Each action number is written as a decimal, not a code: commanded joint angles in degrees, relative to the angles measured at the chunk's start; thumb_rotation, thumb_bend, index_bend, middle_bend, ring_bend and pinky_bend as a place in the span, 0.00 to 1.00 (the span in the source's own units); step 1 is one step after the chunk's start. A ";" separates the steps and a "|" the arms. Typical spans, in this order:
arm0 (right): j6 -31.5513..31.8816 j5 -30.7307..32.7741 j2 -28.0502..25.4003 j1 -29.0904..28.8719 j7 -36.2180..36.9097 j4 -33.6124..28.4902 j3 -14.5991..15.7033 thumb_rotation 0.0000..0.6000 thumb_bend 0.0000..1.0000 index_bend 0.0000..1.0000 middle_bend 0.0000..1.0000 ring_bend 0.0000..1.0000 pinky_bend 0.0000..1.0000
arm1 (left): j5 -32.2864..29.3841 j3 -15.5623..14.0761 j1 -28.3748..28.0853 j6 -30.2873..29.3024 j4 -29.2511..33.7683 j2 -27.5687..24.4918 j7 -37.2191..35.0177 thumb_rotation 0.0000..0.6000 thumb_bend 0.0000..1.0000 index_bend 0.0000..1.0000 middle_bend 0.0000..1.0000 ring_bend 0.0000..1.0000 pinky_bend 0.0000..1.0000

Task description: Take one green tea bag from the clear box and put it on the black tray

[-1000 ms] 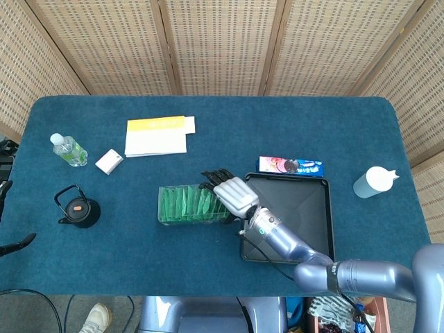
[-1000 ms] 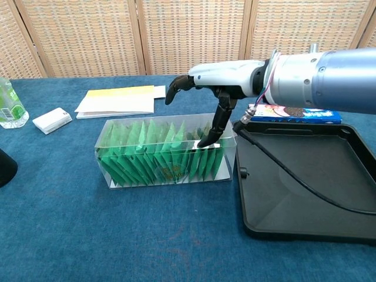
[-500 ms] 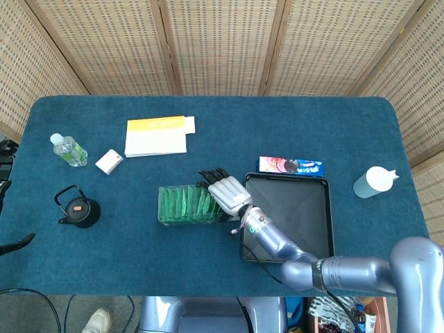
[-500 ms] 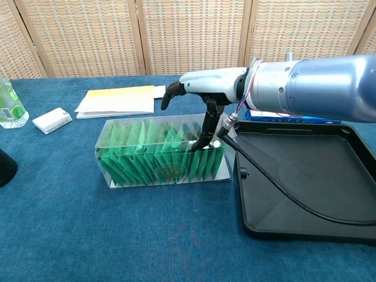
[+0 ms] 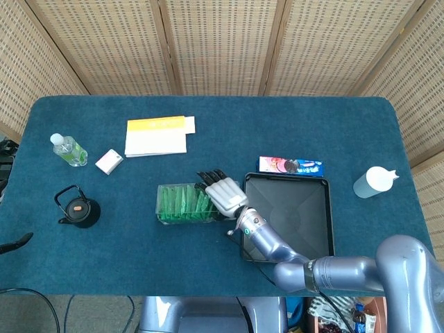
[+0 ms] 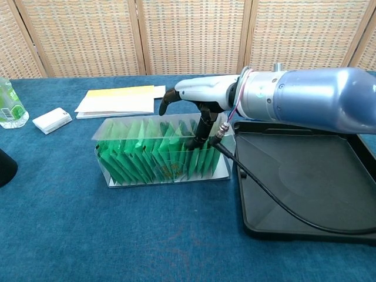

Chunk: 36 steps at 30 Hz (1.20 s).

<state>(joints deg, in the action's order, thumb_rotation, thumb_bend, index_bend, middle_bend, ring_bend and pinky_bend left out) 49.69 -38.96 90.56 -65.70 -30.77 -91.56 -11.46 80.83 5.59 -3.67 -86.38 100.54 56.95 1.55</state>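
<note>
Green tea bags (image 6: pixel 155 154) stand packed in the clear box (image 6: pixel 161 154), directly under the right hand (image 6: pixel 197 97), whose dark thumb reaches down to the box's right end, the other fingers above the box. The fingertips show above the box, apart from the thumb, so they do not pinch a bag yet. The left hand is out of sight but for a dark finger at the head view's left edge. The black tray (image 6: pixel 305 182) lies just to the right of the hand, its far corner cut off by the frame. Since a second ago the hand has slid leftward along the box and the box itself has shifted slightly left with it.
</note>
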 commanded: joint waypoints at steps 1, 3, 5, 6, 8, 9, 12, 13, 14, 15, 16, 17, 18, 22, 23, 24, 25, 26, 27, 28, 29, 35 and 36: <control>0.33 -0.39 0.14 0.03 0.38 0.11 -0.26 1.00 0.56 0.23 0.00 0.00 0.00 | 0.03 0.00 0.00 -0.02 -0.01 -0.07 -0.11 1.00 0.00 0.00 0.00 0.00 0.00; 0.74 -0.77 0.09 0.10 0.90 0.02 -0.77 1.00 0.58 0.24 0.00 0.00 0.00 | 0.06 -0.02 0.04 -0.09 -0.02 -0.11 -0.21 1.00 0.00 0.00 0.00 0.00 0.00; 0.94 -1.02 -0.11 0.14 1.34 -0.16 -1.21 1.00 0.59 0.24 0.00 0.00 0.00 | 0.10 -0.04 0.07 -0.15 -0.04 -0.18 -0.36 1.00 0.00 0.00 0.00 0.00 0.00; 1.10 -1.09 -0.24 0.11 1.54 -0.25 -1.56 1.00 0.59 0.24 0.00 0.00 0.00 | 0.09 -0.01 0.08 -0.20 -0.05 -0.21 -0.43 1.00 0.00 0.00 0.00 0.00 0.00; 1.39 -1.07 -0.52 -0.04 1.77 -0.30 -2.24 1.00 0.59 0.24 0.00 0.00 0.00 | 0.06 0.00 0.13 -0.28 -0.05 -0.29 -0.66 1.00 0.00 0.00 0.00 0.00 0.00; 1.62 -1.03 -0.60 -0.15 1.89 -0.21 -2.67 1.00 0.59 0.25 0.00 0.00 0.00 | 0.05 0.01 0.14 -0.28 -0.07 -0.33 -0.77 1.00 0.00 0.00 0.00 0.00 0.00; 2.50 -0.52 -0.58 -0.76 2.42 0.89 -4.71 1.00 0.59 0.26 0.00 0.00 0.00 | -0.04 0.03 0.15 -0.24 -0.16 -0.48 -1.17 1.00 0.00 0.00 0.00 0.00 0.00; 2.76 -0.37 -0.53 -0.98 2.62 1.43 -5.39 1.00 0.59 0.26 0.00 0.00 0.00 | -0.08 0.03 0.14 -0.17 -0.20 -0.52 -1.30 1.00 0.00 0.00 0.00 0.00 0.00; 3.07 -0.29 -0.42 -1.16 2.77 1.97 -5.94 1.00 0.59 0.27 0.00 0.00 0.00 | -0.11 0.03 0.13 -0.12 -0.24 -0.56 -1.42 1.00 0.00 0.00 0.00 0.00 0.00; 3.53 -0.14 -0.23 -1.40 2.94 2.81 -6.67 1.00 0.59 0.28 0.00 0.00 0.00 | -0.20 0.07 0.10 -0.05 -0.26 -0.61 -1.59 1.00 0.00 0.00 0.00 0.00 0.00; 3.80 0.25 0.05 -1.76 2.99 3.88 -7.38 1.00 0.59 0.28 0.00 0.00 0.00 | -0.30 0.12 0.07 0.03 -0.32 -0.69 -1.81 1.00 0.00 0.00 0.00 0.00 0.00; 3.83 0.45 0.18 -1.91 2.94 4.26 -7.57 1.00 0.59 0.28 0.00 0.00 0.00 | -0.34 0.13 0.07 0.06 -0.34 -0.71 -1.89 1.00 0.00 0.00 0.00 0.00 0.00; 3.94 0.68 0.27 -2.06 2.88 4.73 -7.83 1.00 0.59 0.29 0.00 0.00 0.00 | -0.39 0.15 0.06 0.09 -0.36 -0.72 -1.97 1.00 0.00 0.00 0.00 0.00 0.00; 5.81 3.34 1.47 -3.44 1.32 9.25 -9.74 1.00 0.59 0.29 0.00 0.00 0.00 | -0.83 0.26 -0.07 0.60 -0.54 -0.99 -2.81 1.00 0.00 0.00 0.00 0.00 0.00; 6.68 4.30 2.01 -3.77 0.50 10.31 -10.04 1.00 0.59 0.29 0.00 0.00 0.00 | -0.87 0.23 -0.13 0.78 -0.60 -1.00 -2.89 1.00 0.00 0.00 0.00 0.00 0.00; 7.49 5.20 2.57 -4.06 -0.35 11.11 -10.27 1.00 0.59 0.29 0.00 0.00 0.00 | -0.88 0.22 -0.18 0.90 -0.60 -1.05 -2.95 1.00 0.00 0.00 0.00 0.00 0.00; 8.53 6.46 3.19 -4.39 -1.75 12.22 -10.36 1.00 0.59 0.29 0.00 0.00 0.00 | -0.87 0.18 -0.25 1.06 -0.62 -1.06 -2.97 1.00 0.00 0.00 0.00 0.00 0.00; 9.05 7.56 3.57 -4.63 -3.11 13.08 -10.20 1.00 0.59 0.29 0.00 0.00 0.00 | -0.91 0.17 -0.32 1.21 -0.66 -1.07 -2.98 1.00 0.00 0.00 0.00 0.00 0.00; 9.28 8.79 3.87 -4.87 -4.45 13.77 -10.06 1.00 0.59 0.29 0.00 0.00 0.00 | -1.01 0.19 -0.40 1.38 -0.71 -1.07 -3.01 1.00 0.00 0.00 0.00 0.00 0.00; 9.46 10.31 4.17 -5.13 -5.84 14.35 -10.08 1.00 0.59 0.29 0.00 0.00 0.00 | -1.12 0.21 -0.49 1.55 -0.77 -1.05 -3.03 1.00 0.00 0.00 0.00 0.00 0.00; 9.49 11.37 4.34 -5.26 -6.69 14.68 -10.13 1.00 0.59 0.29 0.00 0.00 0.00 | -1.16 0.20 -0.53 1.66 -0.80 -1.06 -3.06 1.00 0.00 0.00 0.00 0.00 0.00; 8.90 10.96 3.68 -4.49 -6.66 13.02 -10.11 1.00 0.53 0.29 0.00 0.00 0.00 | -1.30 0.24 -0.61 1.81 -0.83 -1.18 -3.42 1.00 0.00 0.00 0.00 0.00 0.00; 8.95 9.53 3.39 -4.26 -6.31 12.27 -9.78 1.00 0.50 0.29 0.00 0.00 0.00 | -1.34 0.24 -0.61 1.83 -0.84 -1.19 -3.43 1.00 0.00 0.00 0.00 0.00 0.00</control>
<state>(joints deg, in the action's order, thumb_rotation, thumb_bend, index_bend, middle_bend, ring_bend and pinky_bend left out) 58.63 -26.93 94.36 -70.39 -37.67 -78.06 -21.57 79.48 5.84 -4.30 -84.54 99.71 55.75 -1.88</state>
